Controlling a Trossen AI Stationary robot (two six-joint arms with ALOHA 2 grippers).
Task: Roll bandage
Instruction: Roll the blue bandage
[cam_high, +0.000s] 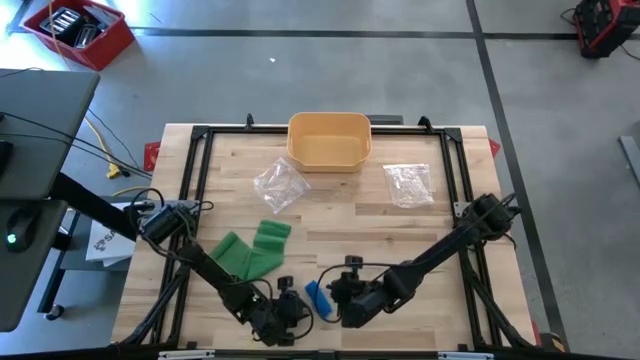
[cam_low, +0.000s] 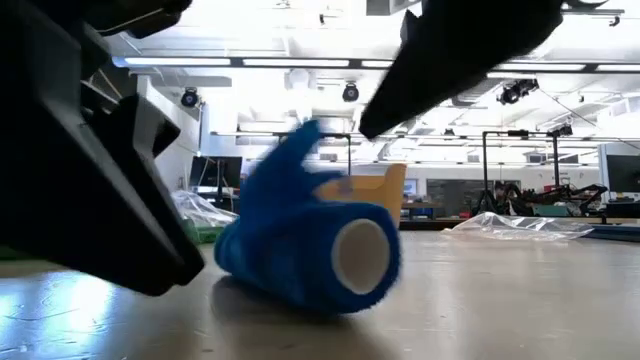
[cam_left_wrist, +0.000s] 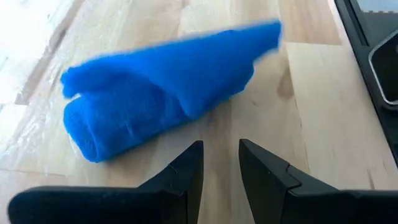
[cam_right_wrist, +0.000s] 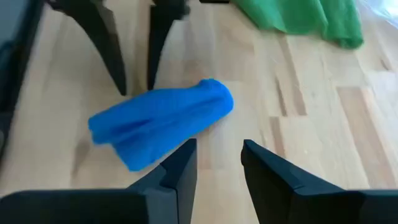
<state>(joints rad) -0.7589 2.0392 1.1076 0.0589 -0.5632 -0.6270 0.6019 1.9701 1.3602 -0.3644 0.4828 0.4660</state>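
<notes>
A blue bandage (cam_high: 317, 297), partly rolled, lies on its side on the wooden table near the front edge. Its white core (cam_low: 360, 255) faces the low view, and a loose tail (cam_left_wrist: 249, 43) stands off the roll. My left gripper (cam_high: 296, 303) is just left of the bandage. It is open, with nothing between its fingers (cam_left_wrist: 221, 146). My right gripper (cam_high: 335, 300) is just right of the bandage and a little above the table. It is also open and holds nothing (cam_right_wrist: 219, 144). Neither gripper plainly touches the roll.
A green bandage (cam_high: 250, 250) lies loosely spread behind the left gripper. Two clear plastic bags (cam_high: 280, 185) (cam_high: 408, 183) lie mid-table. A yellow tub (cam_high: 329, 140) stands at the far edge. A black frame (cam_high: 200, 140) runs round the tabletop.
</notes>
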